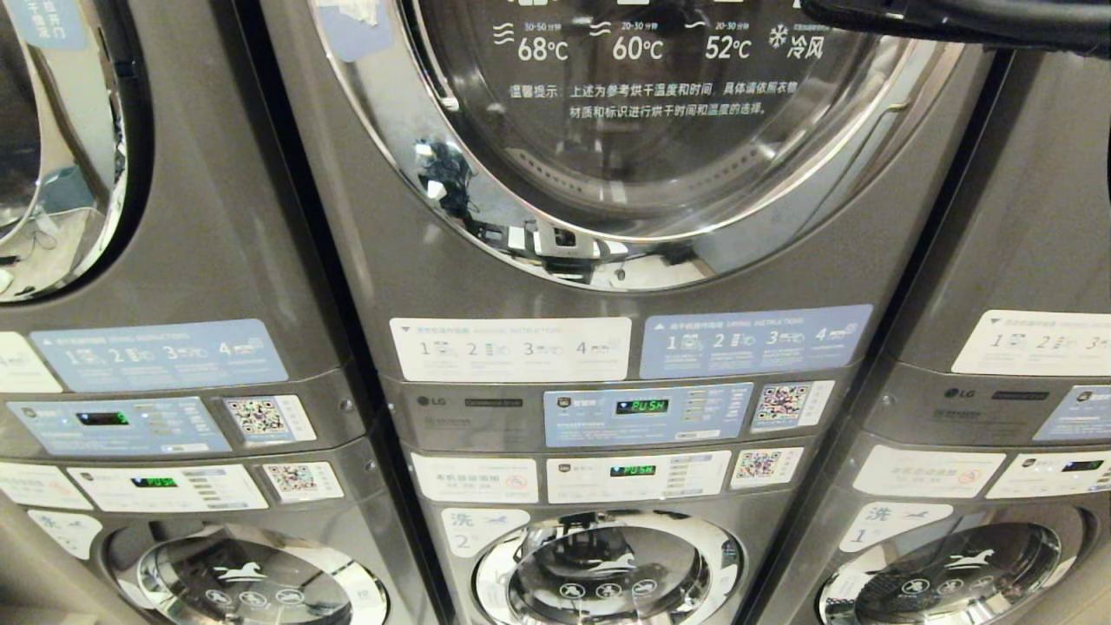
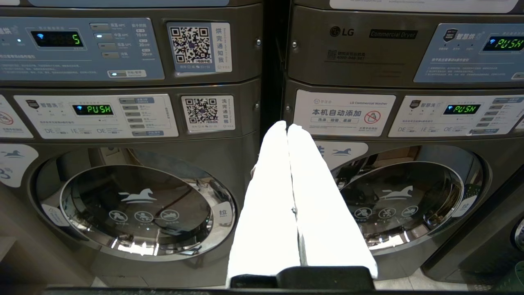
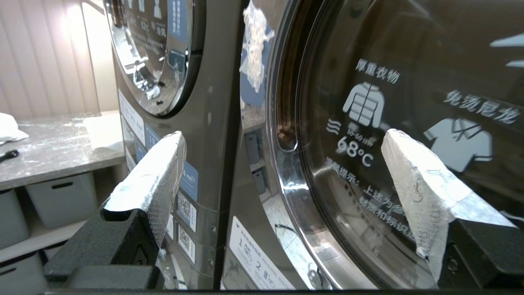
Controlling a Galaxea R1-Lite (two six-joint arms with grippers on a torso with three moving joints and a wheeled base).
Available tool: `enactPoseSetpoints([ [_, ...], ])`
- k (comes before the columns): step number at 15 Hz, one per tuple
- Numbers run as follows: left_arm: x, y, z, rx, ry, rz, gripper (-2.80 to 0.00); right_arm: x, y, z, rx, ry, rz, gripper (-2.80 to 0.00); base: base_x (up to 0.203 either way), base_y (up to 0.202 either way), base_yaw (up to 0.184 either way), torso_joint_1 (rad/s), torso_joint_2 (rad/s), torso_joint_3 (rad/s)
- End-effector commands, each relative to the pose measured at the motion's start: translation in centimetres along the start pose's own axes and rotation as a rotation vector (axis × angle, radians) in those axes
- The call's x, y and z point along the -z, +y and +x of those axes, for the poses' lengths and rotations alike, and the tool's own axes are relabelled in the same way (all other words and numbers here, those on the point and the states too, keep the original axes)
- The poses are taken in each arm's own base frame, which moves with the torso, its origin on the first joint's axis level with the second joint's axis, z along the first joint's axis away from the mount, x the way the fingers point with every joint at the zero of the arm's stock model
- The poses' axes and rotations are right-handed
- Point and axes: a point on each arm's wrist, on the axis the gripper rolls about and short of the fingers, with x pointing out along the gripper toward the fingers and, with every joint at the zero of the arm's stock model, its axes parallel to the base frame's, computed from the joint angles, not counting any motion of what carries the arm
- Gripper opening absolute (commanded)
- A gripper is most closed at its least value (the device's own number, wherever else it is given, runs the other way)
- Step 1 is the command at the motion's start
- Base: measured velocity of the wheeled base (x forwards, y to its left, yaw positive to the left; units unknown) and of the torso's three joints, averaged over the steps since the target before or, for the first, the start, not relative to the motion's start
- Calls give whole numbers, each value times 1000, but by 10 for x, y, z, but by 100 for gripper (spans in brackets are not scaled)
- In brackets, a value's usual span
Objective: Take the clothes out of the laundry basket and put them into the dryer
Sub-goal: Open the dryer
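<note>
The dryer (image 1: 608,286) is the upper machine of the middle stack, and its round glass door (image 1: 642,113) is closed. My right gripper (image 3: 283,135) is raised close to that door (image 3: 368,123), open, with nothing between its white padded fingers (image 3: 155,172). A black part of my right arm (image 1: 955,22) crosses the top right of the head view. My left gripper (image 2: 287,125) is parked low in front of the washers, shut, with its white fingers pressed together and empty. The clothes and the laundry basket are out of view.
Washers (image 1: 608,569) sit under each dryer, and matching stacks stand close on the left (image 1: 130,260) and right (image 1: 1024,260). Beyond the left stack is a marble counter (image 3: 53,147) with grey bins (image 3: 61,196) beneath. A green sliver (image 2: 516,278) at floor level is unidentifiable.
</note>
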Motion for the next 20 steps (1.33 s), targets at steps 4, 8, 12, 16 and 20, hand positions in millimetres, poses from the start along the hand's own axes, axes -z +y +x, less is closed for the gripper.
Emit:
enactPoseSetpoints([
  [4,0,0,0,0,-2,0,-280,-12,0,-11,0,-28,-7,0,0,0,0,0,0,0],
  [8,0,0,0,0,-2,0,-280,-15,0,-15,3,-37,-8,0,0,0,0,0,0,0],
  [12,0,0,0,0,-2,0,-280,-15,0,-15,4,-35,-7,0,0,0,0,0,0,0],
  [16,0,0,0,0,-2,0,-280,-11,1,-18,2,-18,-5,0,2,-4,49,2,0,2],
  [20,0,0,0,0,-2,0,-280,-8,1,-15,4,-7,-3,0,1,-10,202,4,3,1],
])
